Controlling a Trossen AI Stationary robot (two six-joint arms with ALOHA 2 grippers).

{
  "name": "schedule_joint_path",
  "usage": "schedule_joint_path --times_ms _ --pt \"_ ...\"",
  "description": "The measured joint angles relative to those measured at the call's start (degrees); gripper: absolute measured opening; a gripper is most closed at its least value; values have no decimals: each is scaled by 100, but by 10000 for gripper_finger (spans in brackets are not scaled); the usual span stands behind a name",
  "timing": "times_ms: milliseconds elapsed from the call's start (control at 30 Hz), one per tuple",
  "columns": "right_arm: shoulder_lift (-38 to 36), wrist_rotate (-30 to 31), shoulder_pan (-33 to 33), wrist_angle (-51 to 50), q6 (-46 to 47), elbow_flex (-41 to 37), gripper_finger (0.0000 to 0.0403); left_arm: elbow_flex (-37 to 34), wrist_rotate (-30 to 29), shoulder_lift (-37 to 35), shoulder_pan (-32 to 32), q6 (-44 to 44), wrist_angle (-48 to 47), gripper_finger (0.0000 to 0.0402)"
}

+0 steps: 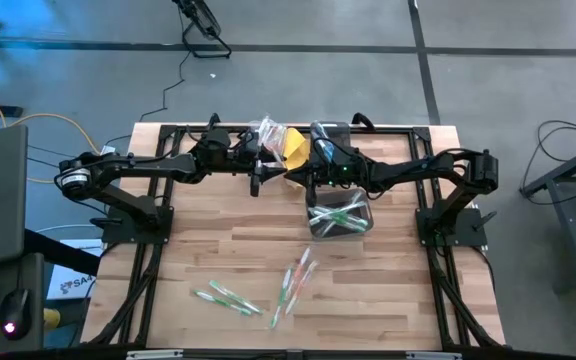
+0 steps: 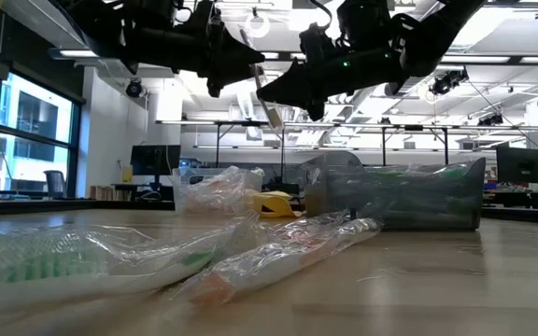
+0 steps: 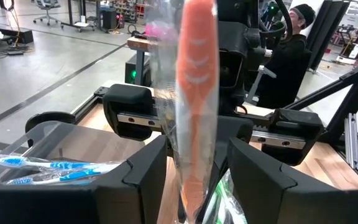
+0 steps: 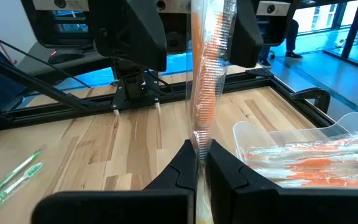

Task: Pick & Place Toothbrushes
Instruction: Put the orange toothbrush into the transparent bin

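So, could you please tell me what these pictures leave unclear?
- High view: the arms cover the wrapped orange toothbrush between left gripper and right gripper.
- Low view: nearest toothbrushes are blurred.
- Left wrist view: robot hardware hides the person's hands.

You have two arms over one wooden table (image 1: 368,300), with two grippers: the left gripper (image 1: 256,178) and the right gripper (image 1: 290,180). Count one orange toothbrush (image 4: 205,81) in a clear wrapper between them. One clear bin (image 1: 340,218) sits near the table's middle; the green-handled brushes inside overlap too much for you to number. Loose wrapped toothbrushes (image 1: 258,288) lie in two clusters on the near boards, roughly five in all. One yellow folded object (image 1: 295,146) lies at the far edge.
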Motion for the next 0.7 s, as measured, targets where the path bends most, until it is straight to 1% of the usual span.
schedule_joint_path --times_ms 100,300,467,600,700 --pt "0 94 0 -23 0 0 5 0 0 0 0 0 0 145" --pt "0 101 0 -63 0 2 5 0 0 2 2 0 -2 94" --pt "0 98 0 -95 0 2 5 0 -4 2 4 -1 -5 61" --pt "0 99 0 -117 0 2 5 0 -5 4 4 0 -7 47" --pt "0 99 0 -135 -1 4 5 -2 -4 4 4 0 -11 47"
